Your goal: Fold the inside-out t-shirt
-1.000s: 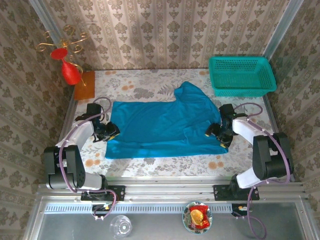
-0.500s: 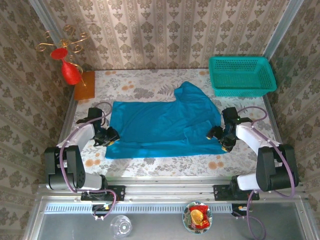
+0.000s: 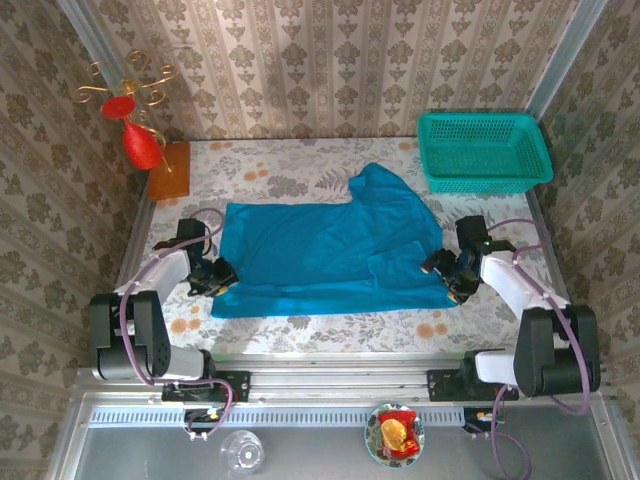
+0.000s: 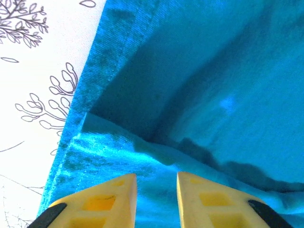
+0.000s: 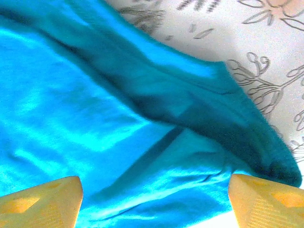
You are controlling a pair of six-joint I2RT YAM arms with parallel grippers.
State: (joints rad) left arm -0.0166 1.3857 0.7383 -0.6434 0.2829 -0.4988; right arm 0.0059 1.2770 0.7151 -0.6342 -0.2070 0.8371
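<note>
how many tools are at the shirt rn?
2. The left tool is at the near-left corner of the t-shirt. The right tool is at its near-right edge, spread wide over the cloth.

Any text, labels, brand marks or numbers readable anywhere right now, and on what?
None readable.
The blue t-shirt is plain, with no print or tag showing.
The teal basket bears no label.
The red and yellow packet at the near edge is too small to read.
</note>
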